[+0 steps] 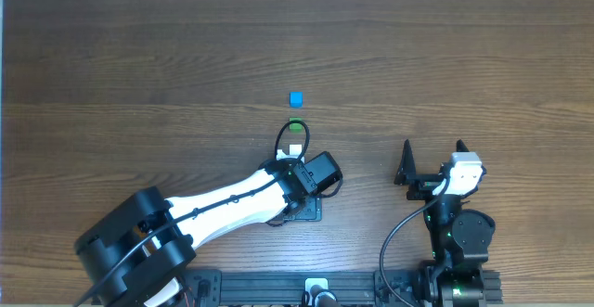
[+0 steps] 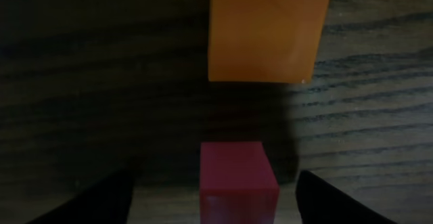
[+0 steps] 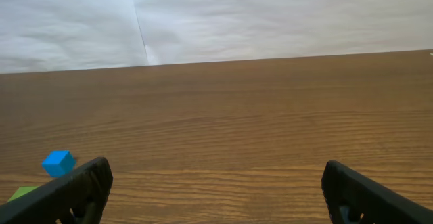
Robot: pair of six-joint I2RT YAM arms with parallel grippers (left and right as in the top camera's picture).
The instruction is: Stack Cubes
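The left gripper [image 2: 215, 182] has its jaws spread wide, one on each side of the red cube [image 2: 237, 178], neither touching it. The orange cube [image 2: 265, 28] lies straight ahead, just beyond the red cube. The right gripper [image 3: 216, 173], also spread, is well apart from the red cube, so the left arm is nearer.

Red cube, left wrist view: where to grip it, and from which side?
Take the red cube by its two opposite side faces, coming straight down from above. It sits square on the table, those faces flat and facing the fingers of the open left gripper, one each side. The orange cube lies apart beyond it, off the closing line, so both faces are free.
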